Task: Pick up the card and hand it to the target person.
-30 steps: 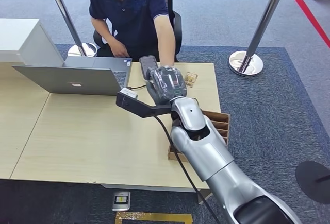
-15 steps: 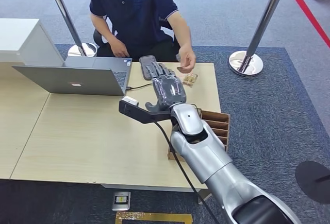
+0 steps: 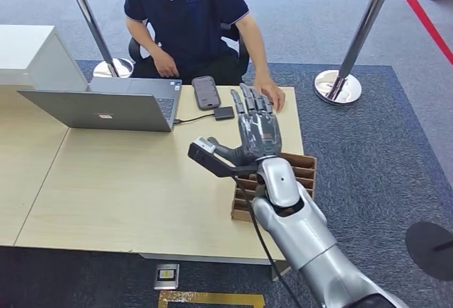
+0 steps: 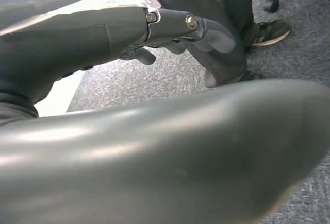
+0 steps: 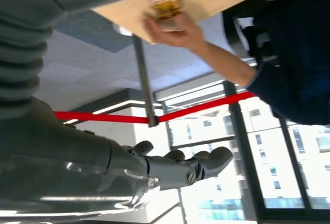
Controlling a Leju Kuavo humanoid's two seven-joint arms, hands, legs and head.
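My right hand (image 3: 256, 131) is raised over the table's right side, fingers spread and upright, holding nothing; in the right wrist view its fingers (image 5: 186, 167) are straight and bare. The person (image 3: 187, 10) in a dark polo sits behind the table (image 3: 107, 187). Their hand (image 3: 270, 94) rests on the far right corner. In the right wrist view that hand (image 5: 175, 31) holds a yellow-brown printed card (image 5: 165, 2) at the table edge. My left hand (image 4: 175, 28) hangs beside the table with loosely extended fingers and nothing in them.
An open grey laptop (image 3: 101, 106) stands at the back left, with a black phone (image 3: 205, 92) and a small black adapter (image 3: 224, 113) beside it. A slotted cardboard box (image 3: 301, 170) sits under my right wrist. Stanchion bases (image 3: 337, 85) stand on the carpet.
The person took a card from my right hand and laid their hand down on the far table corner. My right hand drew back to the right and spread its fingers.
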